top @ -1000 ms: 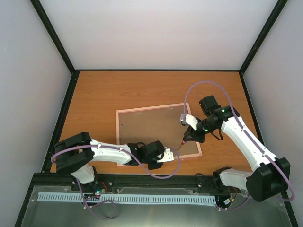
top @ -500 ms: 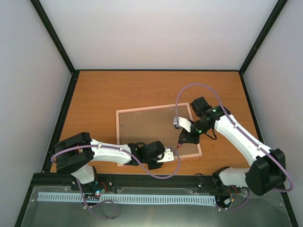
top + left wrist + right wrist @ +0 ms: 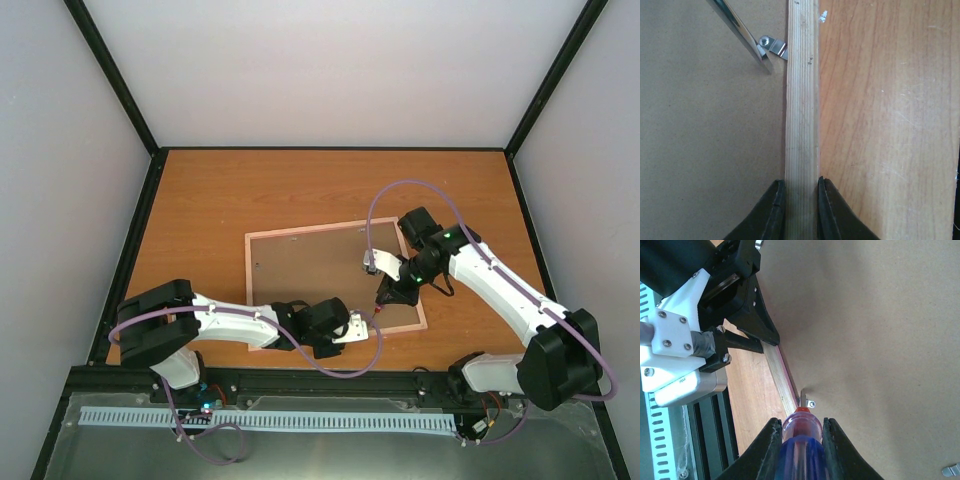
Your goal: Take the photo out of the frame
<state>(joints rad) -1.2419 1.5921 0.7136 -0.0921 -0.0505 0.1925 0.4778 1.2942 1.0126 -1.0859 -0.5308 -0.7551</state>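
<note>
- Photo not in sight (presumably under the brown board back [image 3: 310,272]); the frame [image 3: 322,228] lies face down on the worktop [image 3: 220,200].
- Left pincer [image 3: 800,187] is clamped on the frame's near edge.
- Right pincer [image 3: 801,421] grips a screwdriver [image 3: 801,442], its tip at a retaining clip [image 3: 808,401].
- Left to do, by my reading: free the clips, lift the board, pull the photo.

You have a blue-handled screwdriver [image 3: 802,447] with a red collar, its shiny blade [image 3: 739,32] tilted, tip just beside a small screwed metal tab [image 3: 774,46], over the frame's brown back.
</note>
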